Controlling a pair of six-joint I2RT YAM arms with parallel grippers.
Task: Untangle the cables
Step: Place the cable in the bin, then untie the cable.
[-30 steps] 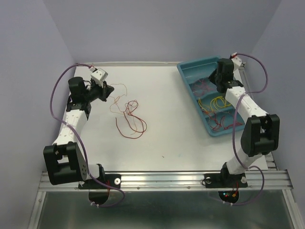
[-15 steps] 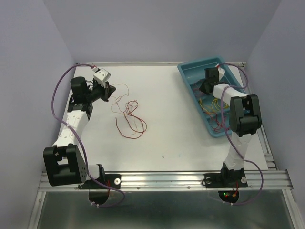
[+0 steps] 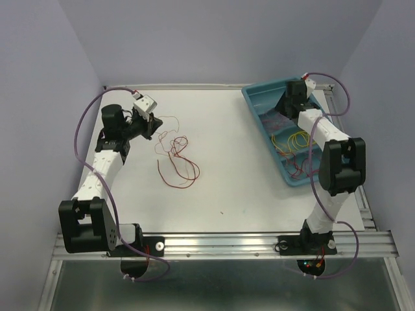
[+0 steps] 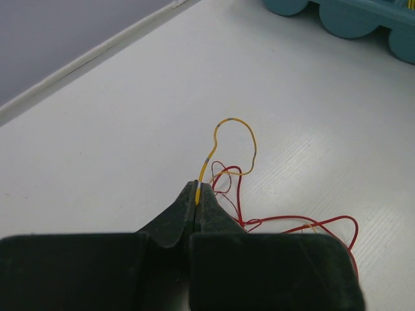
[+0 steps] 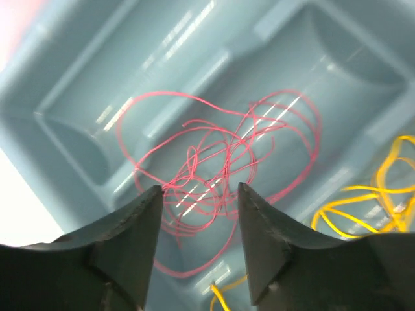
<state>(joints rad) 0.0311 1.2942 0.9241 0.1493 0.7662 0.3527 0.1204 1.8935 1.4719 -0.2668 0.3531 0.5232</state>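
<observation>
Loose red and orange cables [image 3: 175,150] lie tangled on the white table left of centre. My left gripper [image 3: 153,124] stands at the tangle's upper left, shut on the end of a yellow cable [image 4: 233,119]. That cable rises from the fingertips [image 4: 198,192] in a loop, with red cables [image 4: 285,218] behind it. My right gripper [image 3: 285,110] hovers open over the teal tray [image 3: 259,97]. Between its spread fingers [image 5: 200,188] a coil of red cables [image 5: 220,155] lies loose in one compartment.
The tray sits at the table's back right, with yellow cables [image 3: 292,139] in its middle compartment and more red ones [image 3: 303,165] nearer me. Yellow cables [image 5: 389,188] also show right of the right gripper. Purple walls close in the table.
The right gripper has opened above the tray's red coil, and its arm has sunk lower over the tray. The left gripper has shifted slightly right, still pinching the yellow cable.
</observation>
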